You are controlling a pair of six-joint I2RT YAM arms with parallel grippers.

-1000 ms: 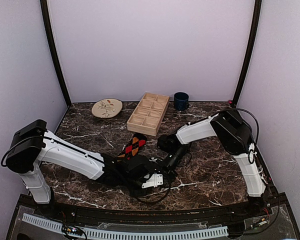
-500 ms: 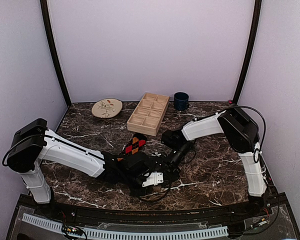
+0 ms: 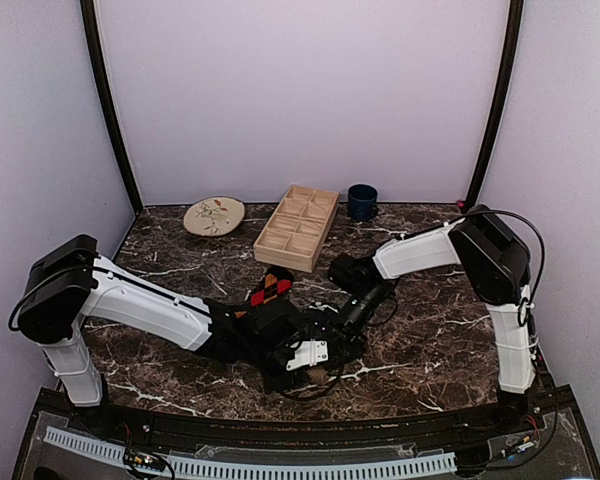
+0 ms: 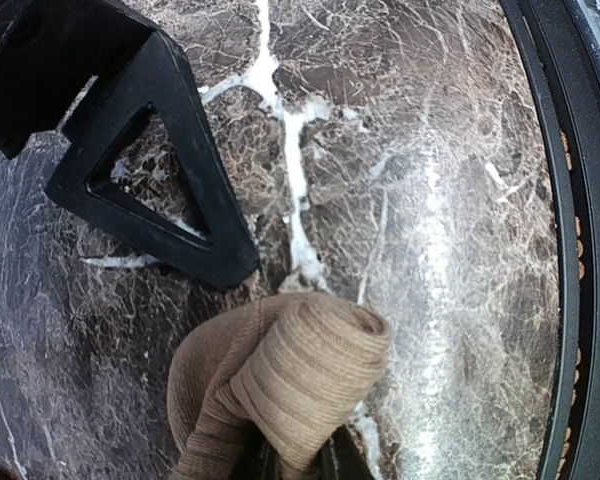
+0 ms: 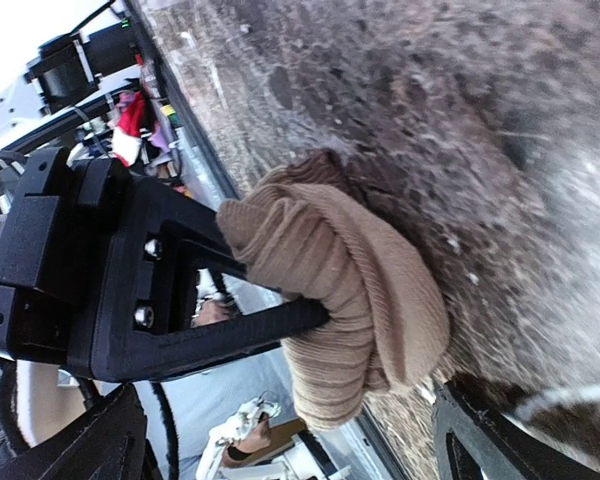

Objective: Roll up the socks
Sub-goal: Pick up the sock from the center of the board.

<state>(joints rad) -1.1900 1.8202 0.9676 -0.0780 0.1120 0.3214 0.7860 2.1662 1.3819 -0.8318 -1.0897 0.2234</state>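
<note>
The left wrist view shows the tan sock (image 4: 298, 372) wound into a short ribbed roll just ahead of the left gripper (image 3: 317, 368). The roll's tail runs back between that gripper's fingers, which sit narrow and pinched on the fabric. This grip most likely keeps the coil from springing loose while its free end rests on the marble table (image 4: 435, 200).

Beyond the roll and to its left, one triangular finger (image 4: 155, 190) of the right gripper (image 3: 338, 332) stands near the sock without touching it. In the right wrist view that gripper's own fingers sit far apart at the two bottom corners, so it is spread wide and holds nothing. The roll lies in front of the gap between them. From that side the sock drapes over the left gripper's lower finger, bulging toward the right gripper. This looks like a handover pose or a second hold meant to tuck the cuff over the coil.

From above, both tools meet near the front edge of the table. An argyle sock (image 3: 269, 289) lies flat just behind the left gripper, untouched, so one sock of the task appears to remain. The roll looks nearly formed. Whether it is tucked shut cannot be told from these views.
</note>
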